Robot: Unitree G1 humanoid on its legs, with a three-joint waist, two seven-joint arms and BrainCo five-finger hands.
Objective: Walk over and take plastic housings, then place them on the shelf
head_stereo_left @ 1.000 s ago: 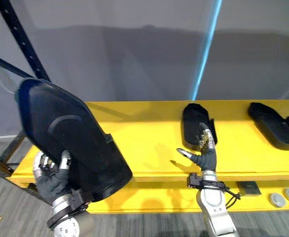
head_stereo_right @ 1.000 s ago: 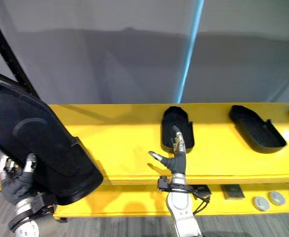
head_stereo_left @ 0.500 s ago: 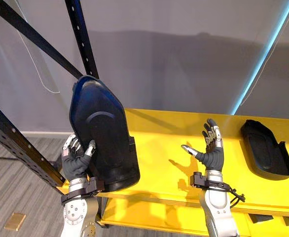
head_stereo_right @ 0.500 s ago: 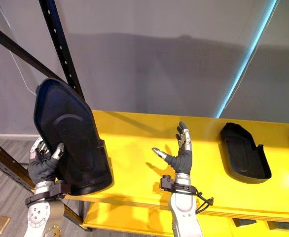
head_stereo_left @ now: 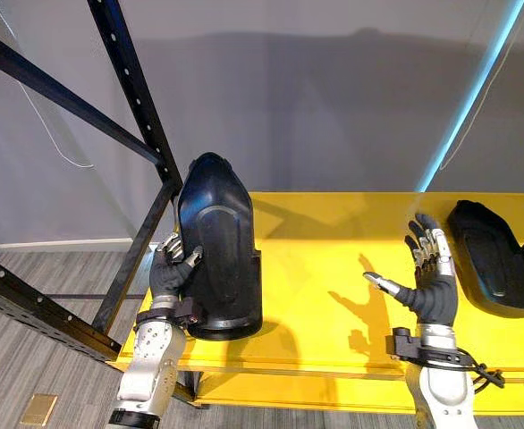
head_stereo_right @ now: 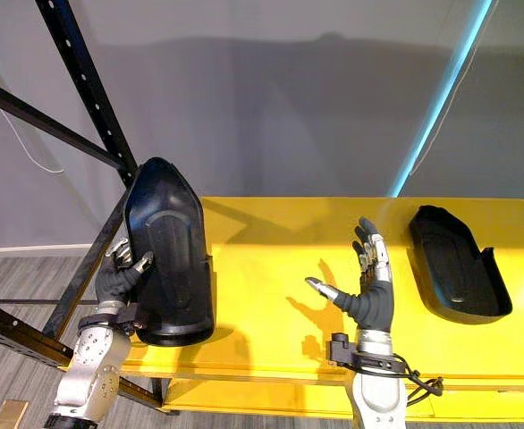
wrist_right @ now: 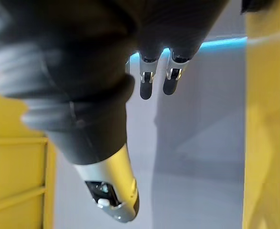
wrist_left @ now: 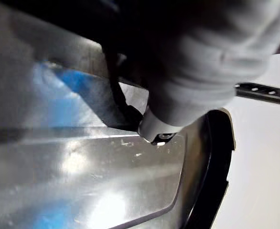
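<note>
My left hand (head_stereo_left: 171, 273) is clamped on the large black plastic housing (head_stereo_left: 219, 250): my fingers curl round its left edge and my thumb presses on the face turned toward me, the one with a raised arc. The housing stands upright with its narrow rounded end on top. Its broad lower end sits over the front left part of the yellow shelf board (head_stereo_left: 333, 223), close to the front edge. I cannot tell whether it bears on the board or hangs just above it. In my left wrist view, the housing's glossy dark surface (wrist_left: 82, 167) runs right under my fingers.

On that left side, room is tight. The black perforated steel rack upright (head_stereo_left: 132, 89) and its slanting brace (head_stereo_left: 137, 259) stand just beside the housing's left edge and just behind my left hand.

To the right of the housing, a wide bare stretch of yellow board reaches as far as my right hand (head_stereo_left: 432, 290). That hand hovers above the front of the shelf and grips nothing. Its fingers (wrist_right: 147, 81) are straight and spread, and the thumb sticks out to the side.

Just to the right of my right hand's fingers, but apart from them, a second black plastic housing (head_stereo_left: 496, 255) lies flat on the board with its hollow side up like a shallow tray. Behind the shelf stands a plain grey wall (head_stereo_left: 316, 98).
</note>
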